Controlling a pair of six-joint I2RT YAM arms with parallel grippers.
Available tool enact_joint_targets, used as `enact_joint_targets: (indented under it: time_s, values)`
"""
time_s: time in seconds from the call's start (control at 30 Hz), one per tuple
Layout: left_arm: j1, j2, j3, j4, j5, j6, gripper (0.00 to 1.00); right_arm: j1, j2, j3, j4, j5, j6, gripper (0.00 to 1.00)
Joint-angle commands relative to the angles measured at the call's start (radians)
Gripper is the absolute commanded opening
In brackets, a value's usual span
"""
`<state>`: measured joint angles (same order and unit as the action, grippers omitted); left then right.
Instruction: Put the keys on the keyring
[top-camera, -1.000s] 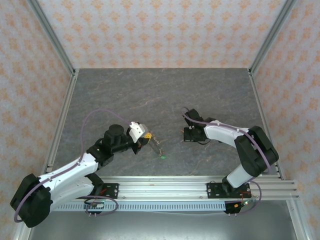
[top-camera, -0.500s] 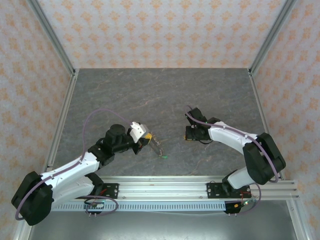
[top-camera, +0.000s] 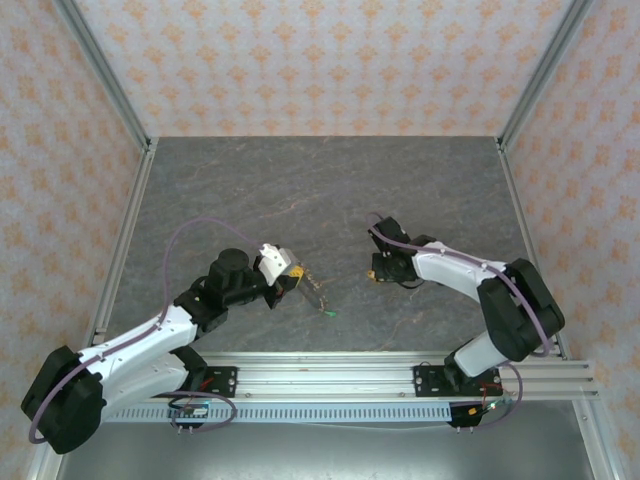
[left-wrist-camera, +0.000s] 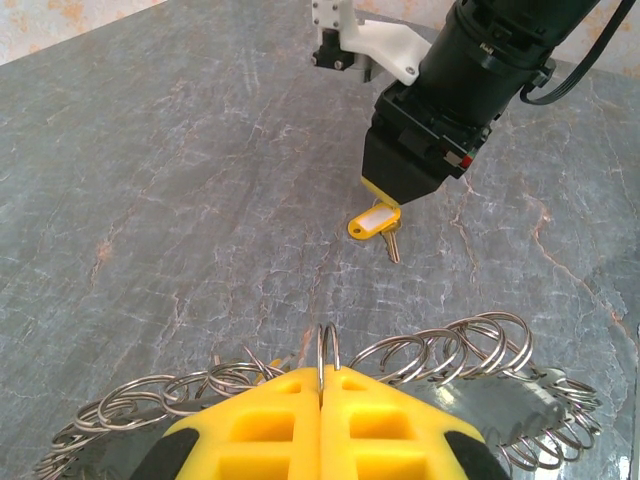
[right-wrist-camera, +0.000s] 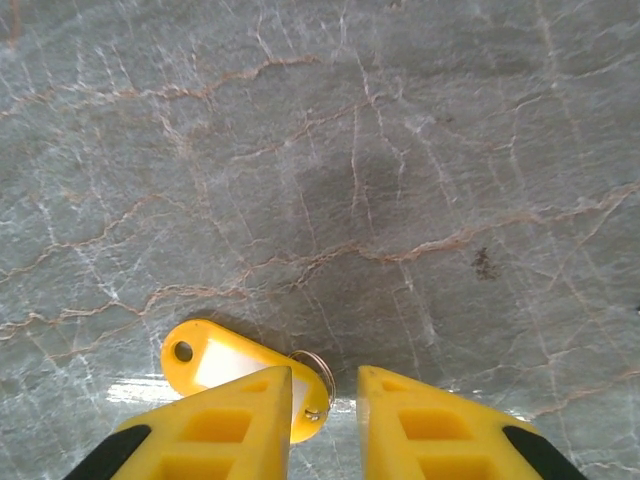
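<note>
The left gripper (left-wrist-camera: 322, 385) is pinching the keyring (left-wrist-camera: 440, 350). Its yellow fingers (left-wrist-camera: 260, 420) are pressing flat together with one thin ring standing upright in the seam between them. The rest of the linked silver rings are fanning out to both sides well above the table (left-wrist-camera: 170, 180).

In the top view this gripper (top-camera: 296, 276) is sitting left of centre. The keyring (top-camera: 314, 291) is trailing from its tip toward the near edge, and the green key (top-camera: 326, 313) is lying at the chain's lower end. Whether that key is threaded on or only touching cannot be told.

The right gripper (right-wrist-camera: 325, 400) is pointing down at the table with its jaws standing a narrow gap apart and gripping nothing. The yellow key (right-wrist-camera: 215, 362), with a white label on its head, is lying flat on the stone. Its small ring end is tucking under the inner edge of the finger (right-wrist-camera: 230, 430) on the left of the wrist view.

From the left wrist, the right gripper (left-wrist-camera: 400, 195) is hovering just over the yellow key (left-wrist-camera: 375, 220), whose metal blade is sticking out toward the keyring. The two are lying apart, with bare table between them.
</note>
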<state>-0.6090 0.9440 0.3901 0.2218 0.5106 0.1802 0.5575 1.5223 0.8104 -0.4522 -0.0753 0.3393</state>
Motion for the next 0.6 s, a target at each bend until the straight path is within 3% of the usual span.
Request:
enact_joint_targets:
  time_s: [0.0,0.17,0.33,0.43,0.57]
  values:
    - [-0.005,-0.025,0.023,0.007,-0.015,-0.007,0.0,-0.002,0.034,0.0,0.002,-0.005,0.023,0.22]
    - [-0.005,-0.035,0.02,-0.002,-0.018,0.0,0.0,-0.003,0.036,0.004,-0.002,-0.023,0.021,0.14]
    - [-0.005,-0.033,0.016,0.004,-0.018,-0.001,0.0,-0.002,-0.004,-0.003,0.001,-0.01,0.021,0.14]
    - [-0.005,-0.025,0.018,0.007,-0.017,-0.001,0.0,-0.002,-0.016,-0.006,0.008,-0.019,0.016,0.07]
    - [-0.005,-0.022,0.019,0.008,-0.015,-0.002,0.0,-0.002,-0.017,-0.01,0.014,-0.018,0.019,0.04]
